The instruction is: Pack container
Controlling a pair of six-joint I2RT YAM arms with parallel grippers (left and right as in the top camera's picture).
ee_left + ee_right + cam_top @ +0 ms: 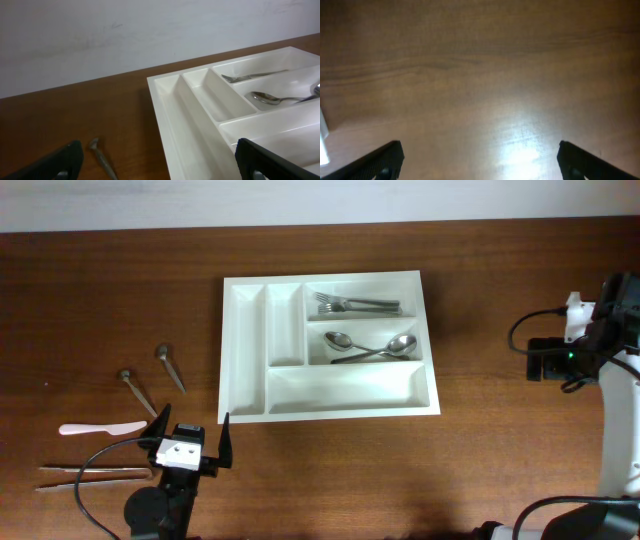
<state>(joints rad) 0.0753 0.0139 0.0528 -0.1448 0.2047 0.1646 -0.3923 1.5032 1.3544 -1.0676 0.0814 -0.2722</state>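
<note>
At the far left of the table [100, 300] three kinds of cutlery lie loose and unpacked. A pair of thin tongs [95, 472] lies nearest the front edge, with a pale flat knife [100, 428] just above them. Further back are the lower round-headed utensil [135, 388] and the upper round-headed utensil [170, 367], both slanted and well apart from the tray. Just right of the tongs, the left gripper [193, 435] hovers near the front edge. Its jaws are spread wide and hold nothing, and its wrist view looks across the wood toward the tray's near corner. In the middle of the table sits the container [340, 388], flat and square to the table edge. Its two narrow upright compartments on the left are bare, and so is the long front compartment. The rear right compartment holds forks [355, 305], and the one below it holds spoons [372, 346], one of them lying crosswise over another. At the far right, well clear of the tray, the right gripper [479, 147] hangs over bare wood, also wide open and empty. By this showing the packing is partly done: forks and spoons are in, while the knife, the tongs and the two round-headed pieces remain to be picked up, probably by the left arm, which is nearest to them.
</note>
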